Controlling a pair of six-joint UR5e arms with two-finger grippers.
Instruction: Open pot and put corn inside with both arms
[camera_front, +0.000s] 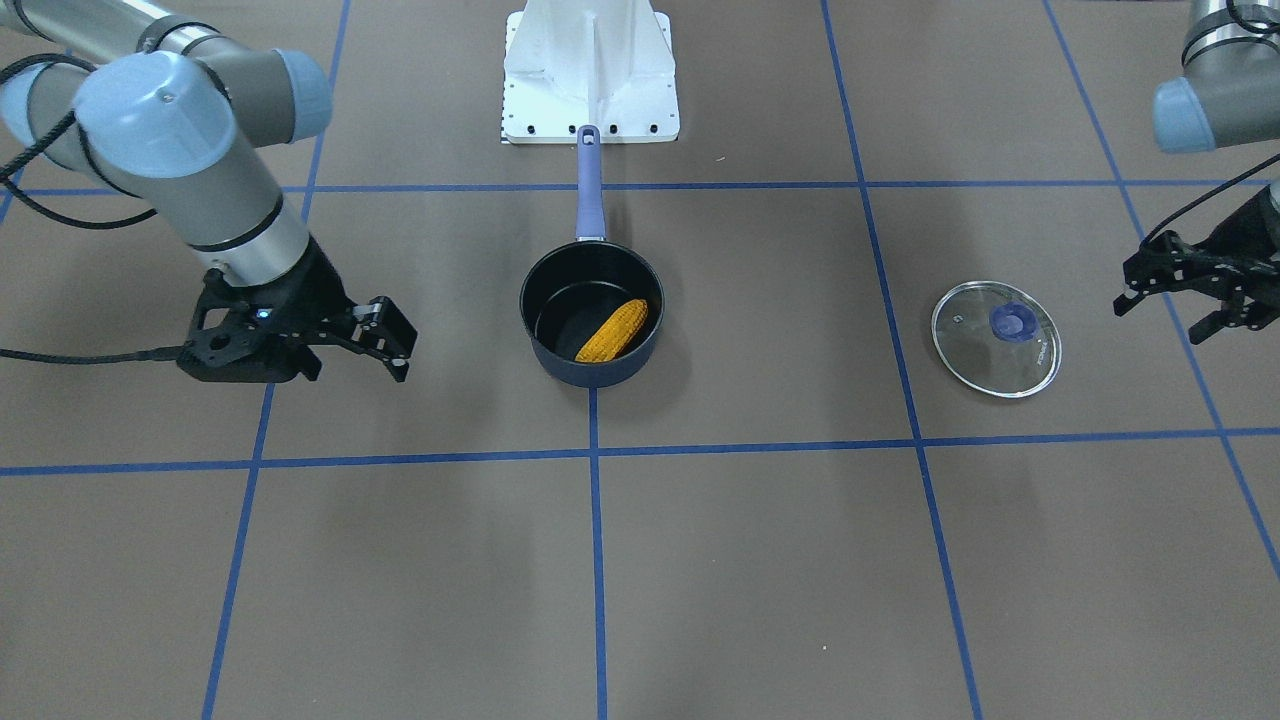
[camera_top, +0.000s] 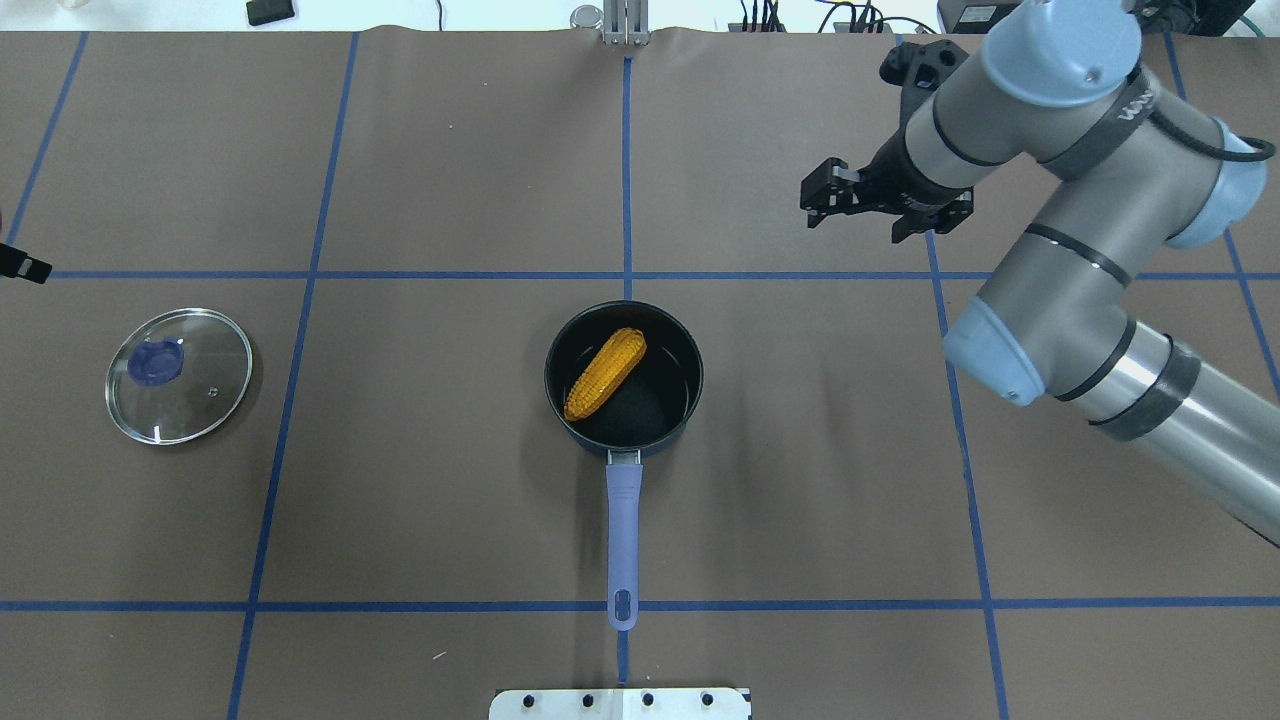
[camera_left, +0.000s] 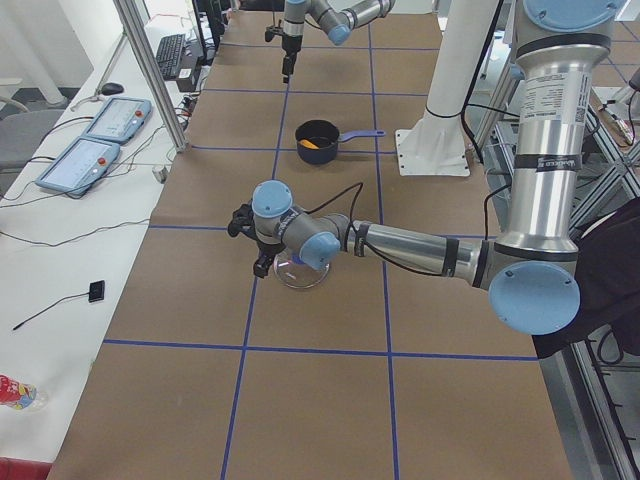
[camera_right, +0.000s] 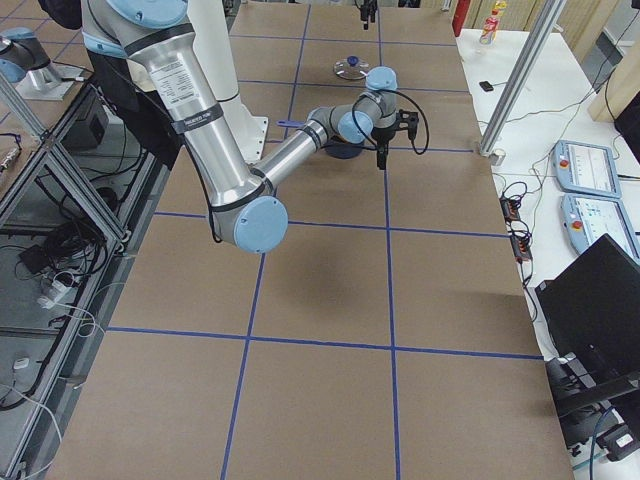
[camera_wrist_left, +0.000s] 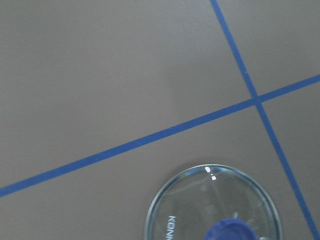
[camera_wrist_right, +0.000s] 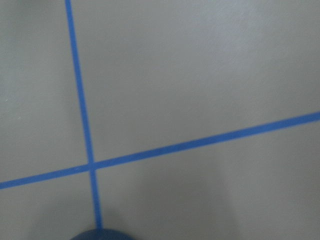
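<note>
Overhead view, read left to right, all places taken from the pot (camera_top: 655, 405).

- Left gripper (camera_front: 1158, 320): far out to the pot's left, beyond the lid and just off its far edge. It hangs above the table (camera_top: 420, 180). Fingers spread, nothing between them.
- Glass lid (camera_top: 205, 395): off the pot, flat on the table well to the pot's left, blue knob (camera_top: 157, 362) facing up. Nothing touches it.
- Pot: upright and uncovered at the table's middle, on the centre tape line. Lavender handle (camera_top: 623, 520) points straight back toward the white base plate (camera_top: 620, 703).
- Corn (camera_top: 605, 373): inside the pot, lying aslant on the black bottom in its left half. One end lies near the far wall, the other near the left wall.
- Right gripper (camera_top: 850, 218): to the pot's right and farther from the base plate, well apart from the pot. Fingers apart, holding nothing.
- Right arm (camera_top: 1060, 260): comes in from the pot's right.
</note>
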